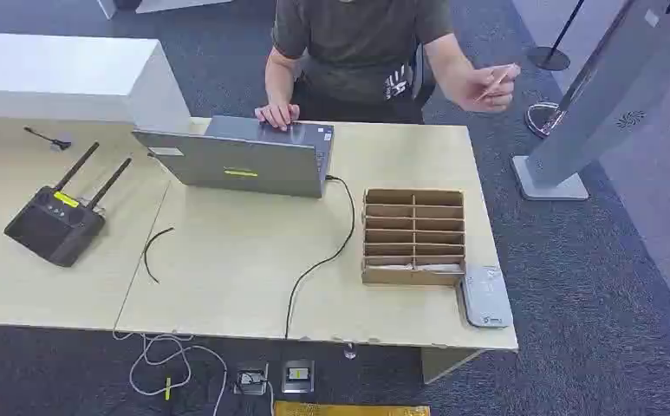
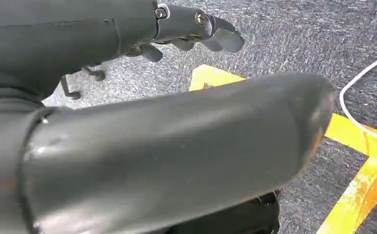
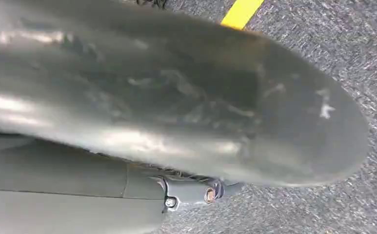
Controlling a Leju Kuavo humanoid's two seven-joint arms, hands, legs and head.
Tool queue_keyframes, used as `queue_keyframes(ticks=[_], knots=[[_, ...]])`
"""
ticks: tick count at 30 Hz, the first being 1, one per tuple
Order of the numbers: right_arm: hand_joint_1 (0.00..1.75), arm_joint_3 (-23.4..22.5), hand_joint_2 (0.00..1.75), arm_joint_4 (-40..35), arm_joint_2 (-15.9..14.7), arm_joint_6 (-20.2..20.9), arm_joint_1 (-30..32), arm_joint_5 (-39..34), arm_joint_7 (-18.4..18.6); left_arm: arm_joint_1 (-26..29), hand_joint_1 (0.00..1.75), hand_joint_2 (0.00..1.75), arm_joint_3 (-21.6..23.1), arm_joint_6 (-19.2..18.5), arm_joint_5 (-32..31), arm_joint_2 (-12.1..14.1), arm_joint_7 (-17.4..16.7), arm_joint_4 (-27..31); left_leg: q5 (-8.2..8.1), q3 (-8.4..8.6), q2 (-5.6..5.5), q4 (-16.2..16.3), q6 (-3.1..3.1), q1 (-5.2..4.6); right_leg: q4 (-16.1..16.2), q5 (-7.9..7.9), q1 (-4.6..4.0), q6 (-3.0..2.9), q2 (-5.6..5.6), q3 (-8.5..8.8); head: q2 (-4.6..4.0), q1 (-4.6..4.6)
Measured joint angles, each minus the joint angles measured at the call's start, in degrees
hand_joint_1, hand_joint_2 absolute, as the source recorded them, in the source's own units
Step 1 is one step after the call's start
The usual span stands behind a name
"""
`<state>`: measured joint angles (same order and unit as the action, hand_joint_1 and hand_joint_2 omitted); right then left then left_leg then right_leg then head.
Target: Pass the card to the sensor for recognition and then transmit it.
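Pale thin card (image 1: pixel 496 81) being held up in a person's hand (image 1: pixel 480 87) beyond the wooden table (image 1: pixel 227 277); hand-over pending. Left hand (image 2: pixel 196 34) hanging, seemingly empty; right hand (image 3: pixel 196 192) hanging, grip impossible to tell. Next: reaching up, taking card, presenting to grey sensor (image 1: pixel 485 297).

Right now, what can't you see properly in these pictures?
- Card: head view, small and blurred in the person's hand; its print can't be read.
- Laptop screen: head view, it faces the person, away from the camera.
- Box slots: head view, too small to tell what lies inside.
- Left hand: left wrist view, the thick thumb blocks much of it.
- Right hand: right wrist view, the blurred thumb covers the fingers, so open or shut is unclear.
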<state>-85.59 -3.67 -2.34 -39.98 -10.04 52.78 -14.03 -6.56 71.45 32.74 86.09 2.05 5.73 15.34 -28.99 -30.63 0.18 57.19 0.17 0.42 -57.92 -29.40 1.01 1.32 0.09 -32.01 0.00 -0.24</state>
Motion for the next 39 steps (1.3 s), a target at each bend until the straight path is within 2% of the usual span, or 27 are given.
queue_keyframes(ticks=[7,13,17,22,24,28,31,32,36,39], knots=[[0.00,0.0,0.00,-0.2,-0.1,0.0,0.0,-2.1,-0.3,0.0,0.00,0.00,0.0,-0.2,0.0,0.1,0.0,0.0,0.00,0.00,0.00,0.0,0.00,0.00,0.0,0.00,0.00,0.00,0.00,0.00,0.00,0.02],[0.00,0.0,0.00,-2.6,-1.5,0.0,-0.2,-3.4,-6.3,0.0,0.00,0.00,0.0,0.2,0.1,0.1,0.0,-0.1,0.00,-0.01,0.00,0.0,0.00,-0.01,0.0,0.00,0.01,0.00,-0.01,0.01,0.00,0.00],[0.00,0.0,0.00,-4.4,-2.7,0.0,-0.4,-3.7,-8.1,0.0,0.00,0.00,0.0,0.2,0.1,0.1,0.0,-0.1,0.00,0.00,0.00,0.0,0.00,-0.01,0.0,0.00,0.01,0.00,-0.01,0.01,0.00,0.02],[0.00,0.0,0.00,-9.4,-3.0,0.1,-0.9,-7.2,-12.4,0.0,0.00,0.00,0.0,0.8,0.2,0.1,0.0,-0.1,0.00,0.01,-0.01,0.0,0.00,-0.01,0.0,0.00,0.01,0.00,-0.01,0.00,0.00,0.00],[0.00,0.0,0.00,-12.4,-3.1,0.7,-1.2,-8.8,-11.0,0.0,0.00,0.00,0.0,0.9,0.2,0.1,0.0,-0.1,0.00,0.03,-0.01,0.0,0.00,0.00,0.0,0.00,0.00,0.00,-0.03,0.01,0.00,0.02],[0.00,3.5,0.00,-25.5,-2.2,2.2,1.7,-18.6,0.6,0.0,0.00,0.00,0.0,1.2,0.2,0.1,0.0,-0.1,-0.02,0.01,-0.19,0.0,0.03,-0.06,0.0,-0.08,0.06,0.06,-0.23,0.05,0.00,0.00],[0.00,9.7,0.00,-37.4,-2.4,0.7,7.0,-25.6,11.1,0.0,0.00,0.00,0.0,1.4,0.2,0.1,0.1,-0.1,-0.08,-0.03,-0.20,0.0,0.03,-0.10,0.0,-0.14,0.10,0.08,-0.26,0.08,0.00,0.02],[0.00,11.7,0.00,-41.3,-2.9,0.3,8.5,-27.3,13.3,0.0,0.00,0.00,0.0,1.4,0.2,0.1,0.3,-0.1,-0.13,-0.01,-0.15,0.0,-0.02,-0.11,0.0,-0.14,0.10,0.08,-0.19,0.06,0.00,0.00],[0.00,19.0,0.00,-58.4,-5.1,0.0,15.1,-29.5,20.8,-0.1,0.00,0.00,0.0,1.3,0.2,0.1,1.3,-0.1,-0.24,-0.03,-0.05,0.0,0.07,-0.22,0.0,-0.18,0.24,0.13,-0.09,0.13,0.00,-0.04],[0.00,22.8,0.00,-68.9,-7.0,-0.1,17.8,-29.7,23.6,-0.1,0.00,0.00,0.0,1.1,0.2,0.2,1.4,-0.1,-0.23,0.04,-0.04,0.0,0.08,-0.17,0.0,-0.17,0.18,0.14,-0.07,0.17,0.00,0.04]])
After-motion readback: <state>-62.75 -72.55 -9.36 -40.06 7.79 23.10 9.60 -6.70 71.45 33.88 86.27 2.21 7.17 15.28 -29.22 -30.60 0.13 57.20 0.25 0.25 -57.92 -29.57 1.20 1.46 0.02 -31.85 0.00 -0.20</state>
